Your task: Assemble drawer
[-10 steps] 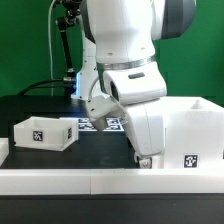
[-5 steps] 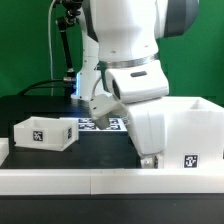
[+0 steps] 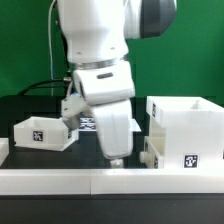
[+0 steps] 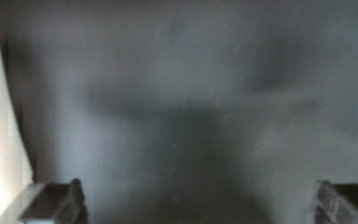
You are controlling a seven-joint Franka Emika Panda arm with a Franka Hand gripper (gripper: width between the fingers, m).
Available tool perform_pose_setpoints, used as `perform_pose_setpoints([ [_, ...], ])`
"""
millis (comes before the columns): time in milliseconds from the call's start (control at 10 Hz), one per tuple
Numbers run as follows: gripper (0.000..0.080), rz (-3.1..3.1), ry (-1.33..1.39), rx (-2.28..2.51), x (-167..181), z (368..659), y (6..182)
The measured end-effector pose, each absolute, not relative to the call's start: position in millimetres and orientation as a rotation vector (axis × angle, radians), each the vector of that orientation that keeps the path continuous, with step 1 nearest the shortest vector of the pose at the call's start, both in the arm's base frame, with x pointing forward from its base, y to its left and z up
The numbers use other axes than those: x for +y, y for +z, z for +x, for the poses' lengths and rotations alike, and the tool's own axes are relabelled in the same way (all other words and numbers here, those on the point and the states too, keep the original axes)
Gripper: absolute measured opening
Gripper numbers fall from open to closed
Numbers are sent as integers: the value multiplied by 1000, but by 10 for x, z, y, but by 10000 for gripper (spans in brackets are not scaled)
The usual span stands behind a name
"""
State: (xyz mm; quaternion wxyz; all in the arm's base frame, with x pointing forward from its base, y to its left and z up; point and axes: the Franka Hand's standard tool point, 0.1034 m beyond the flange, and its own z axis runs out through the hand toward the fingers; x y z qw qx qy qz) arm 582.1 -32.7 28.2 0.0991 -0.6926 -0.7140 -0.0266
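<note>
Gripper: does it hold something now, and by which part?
Nothing is held. The gripper is open; the wrist view shows only the dark table between its fingers.

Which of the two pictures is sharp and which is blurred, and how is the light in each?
Exterior view: sharp and evenly lit, with the white casing and tray bright against the black table and no strong glare. Wrist view: dim and smeared, a grey blur with a bright white strip at the left; the fingers of the open gripper show as dark shapes.
</note>
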Motion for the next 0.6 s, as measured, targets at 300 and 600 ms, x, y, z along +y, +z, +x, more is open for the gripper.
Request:
perform_pose_setpoints([
  [300,648,-2102,-68,-2099,-552,5433,446],
  [600,648,-2118,-60,-2117,-685,5218,638],
])
